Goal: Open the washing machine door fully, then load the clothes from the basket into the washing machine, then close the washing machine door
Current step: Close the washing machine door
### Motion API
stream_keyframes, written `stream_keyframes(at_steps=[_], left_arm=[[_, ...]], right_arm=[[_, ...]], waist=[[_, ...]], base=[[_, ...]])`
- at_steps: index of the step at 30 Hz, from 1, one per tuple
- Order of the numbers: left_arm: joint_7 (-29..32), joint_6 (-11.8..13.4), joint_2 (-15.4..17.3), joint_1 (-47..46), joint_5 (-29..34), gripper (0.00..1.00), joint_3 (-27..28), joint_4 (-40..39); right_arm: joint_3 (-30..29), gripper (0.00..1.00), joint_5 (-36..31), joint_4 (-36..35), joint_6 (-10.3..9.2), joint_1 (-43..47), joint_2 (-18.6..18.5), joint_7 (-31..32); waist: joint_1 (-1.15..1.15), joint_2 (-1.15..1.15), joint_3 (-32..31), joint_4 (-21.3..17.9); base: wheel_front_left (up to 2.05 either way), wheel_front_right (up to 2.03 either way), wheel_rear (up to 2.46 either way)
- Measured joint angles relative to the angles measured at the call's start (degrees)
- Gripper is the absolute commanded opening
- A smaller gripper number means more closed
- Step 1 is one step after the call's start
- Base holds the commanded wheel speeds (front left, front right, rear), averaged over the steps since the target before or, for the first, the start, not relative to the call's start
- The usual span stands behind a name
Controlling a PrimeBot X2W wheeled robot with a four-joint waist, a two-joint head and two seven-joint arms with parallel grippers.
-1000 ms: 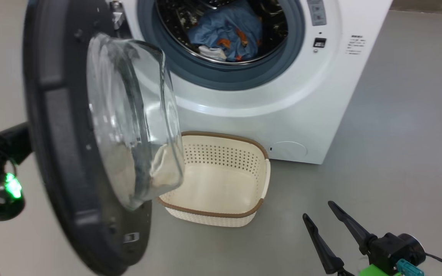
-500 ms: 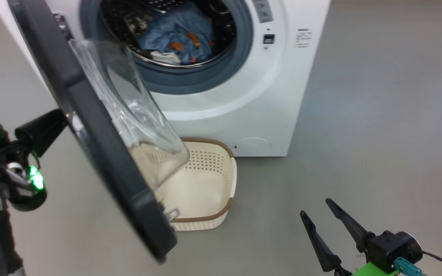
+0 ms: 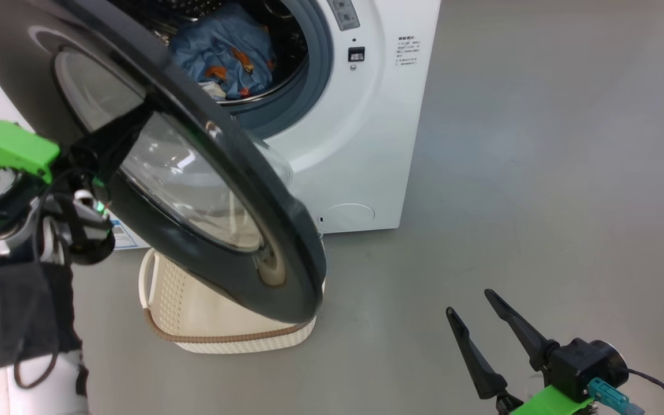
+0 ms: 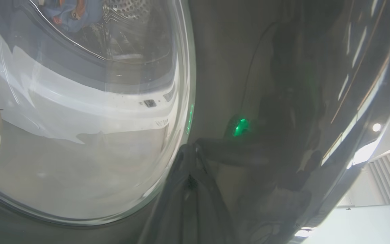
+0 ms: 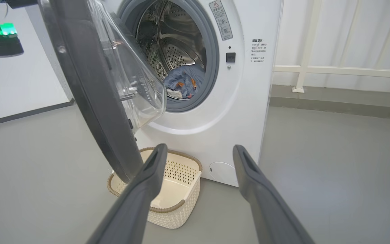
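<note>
Left gripper: sits at 9 o'clock in head view, fingers pinched together, grips nothing. In left wrist view, tips press on door's glossy black rim, right at edge of glass; green light mirrored in rim.

Door: spans 10 to 6 o'clock in head view, outer face toward camera, partly swung toward washer, not latched. Seen edge-on at 10 o'clock in right wrist view, glass bowl bulging toward drum.

Basket: stands on floor at 7 o'clock, below door's lower edge, partly hidden by it, just in front of washer. In right wrist view at 6 o'clock, near side behind left finger.

Clothes: lie in drum at 11 o'clock, blue cloth with orange print over a white piece. Same heap low in drum at 12 o'clock in right wrist view.

Right gripper: hangs at 5 o'clock over bare floor, fingers spread wide, holds nothing, well apart from washer and basket. Points at washer front in own view.
</note>
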Motion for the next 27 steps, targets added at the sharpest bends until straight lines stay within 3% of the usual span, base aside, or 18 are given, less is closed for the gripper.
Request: stream_keyframes(at_steps=[15, 27], left_arm=[[-12.2, -11.05, -0.3, -10.86, -3.94, 0.0, -4.25, 20.4], [-17.7, -14.8, -0.49, -14.45, -5.35, 0.0, -5.63, 29.73]], right_arm=[[1.12, 1.0, 0.42, 0.35, 0.0, -3.25, 0.09, 0.0], [1.91, 1.0, 0.45, 0.85, 0.0, -3.31, 0.04, 0.0]], waist=[[0.0, 0.0, 1.24, -1.83], [0.0, 0.0, 0.19, -2.71]], base=[[0.0, 0.0, 0.0], [0.0, 0.0, 0.0]])
